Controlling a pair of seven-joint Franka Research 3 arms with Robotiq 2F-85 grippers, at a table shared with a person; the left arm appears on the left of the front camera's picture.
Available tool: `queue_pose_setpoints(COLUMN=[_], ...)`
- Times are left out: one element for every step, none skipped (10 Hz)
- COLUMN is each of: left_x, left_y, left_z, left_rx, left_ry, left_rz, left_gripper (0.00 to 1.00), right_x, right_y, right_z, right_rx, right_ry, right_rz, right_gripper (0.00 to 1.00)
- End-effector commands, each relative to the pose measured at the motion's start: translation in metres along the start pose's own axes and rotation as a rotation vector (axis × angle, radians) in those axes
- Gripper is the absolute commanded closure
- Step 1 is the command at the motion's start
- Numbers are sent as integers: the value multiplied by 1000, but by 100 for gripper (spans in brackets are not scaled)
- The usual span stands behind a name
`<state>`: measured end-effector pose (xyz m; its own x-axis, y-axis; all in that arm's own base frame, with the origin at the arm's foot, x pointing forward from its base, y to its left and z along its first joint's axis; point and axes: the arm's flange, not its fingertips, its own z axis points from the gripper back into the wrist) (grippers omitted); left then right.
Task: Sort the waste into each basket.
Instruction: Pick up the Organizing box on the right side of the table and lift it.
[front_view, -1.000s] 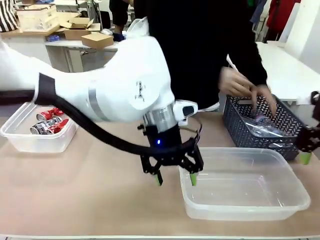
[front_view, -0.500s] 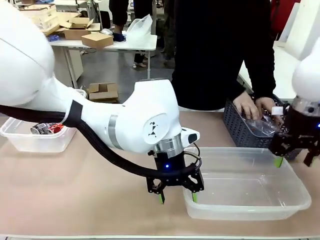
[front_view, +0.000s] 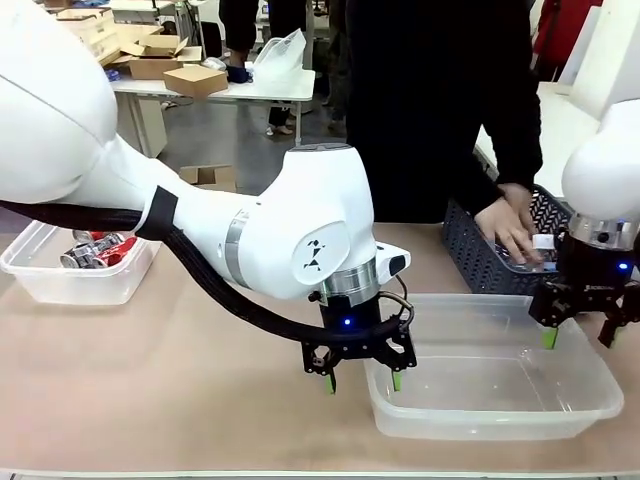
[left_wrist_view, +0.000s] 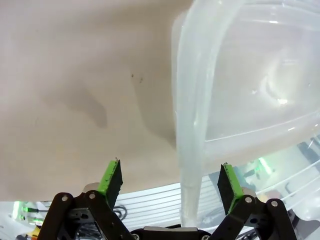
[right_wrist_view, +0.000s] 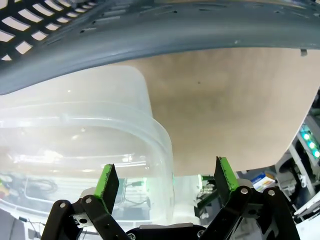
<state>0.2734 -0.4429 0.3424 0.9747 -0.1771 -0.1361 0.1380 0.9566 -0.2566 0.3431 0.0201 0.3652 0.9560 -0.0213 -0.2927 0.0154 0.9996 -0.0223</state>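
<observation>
- Left hand (front_view: 363, 383), gaping and gripping nothing, is straddling the 8 o'clock rim of the clear tub (front_view: 500, 428) (right hand (front_view: 578, 338) likewise, 2 o'clock).
- I'd be closing both together, so it's not twisting.
- Cans (front_view: 95, 250) are sitting at 9 o'clock.

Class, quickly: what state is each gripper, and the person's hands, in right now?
Left gripper: open, astride rim of clear tub.
Right gripper: open, empty.
Person's hands: in the grey basket; grip unclear.

Two clear tubs are counted: the left tub (front_view: 70, 290) and the right tub (front_view: 480, 425). One dark grey basket (front_view: 475, 255) is seen. At least two red-and-silver cans (front_view: 95, 250) are counted in the left tub; the exact number cannot be told. Two grippers are counted, the left gripper (front_view: 362, 382) and the right gripper (front_view: 579, 337), and two hands (front_view: 510, 225).
</observation>
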Motion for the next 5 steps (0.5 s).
queue_pose_setpoints(left_x=[3, 3, 3, 3, 4], left_y=[0, 1, 2, 4, 5], left_z=[-1, 1, 5, 8, 12], left_rx=[28, 31, 25, 24, 36], left_ry=[-45, -49, -53, -70, -90], left_rz=[39, 41, 45, 49, 56], left_gripper=[4, 57, 64, 100, 100], right_x=[-49, -50, -50, -50, -50], right_y=[-6, -5, -5, -5, -5], right_z=[-48, -46, -45, -46, -47], right_rx=[12, 8, 9, 9, 8], right_ry=[-12, 13, 21, 28, 35], right_rz=[-1, -2, -16, -23, -20], right_gripper=[0, 60, 60, 100, 65])
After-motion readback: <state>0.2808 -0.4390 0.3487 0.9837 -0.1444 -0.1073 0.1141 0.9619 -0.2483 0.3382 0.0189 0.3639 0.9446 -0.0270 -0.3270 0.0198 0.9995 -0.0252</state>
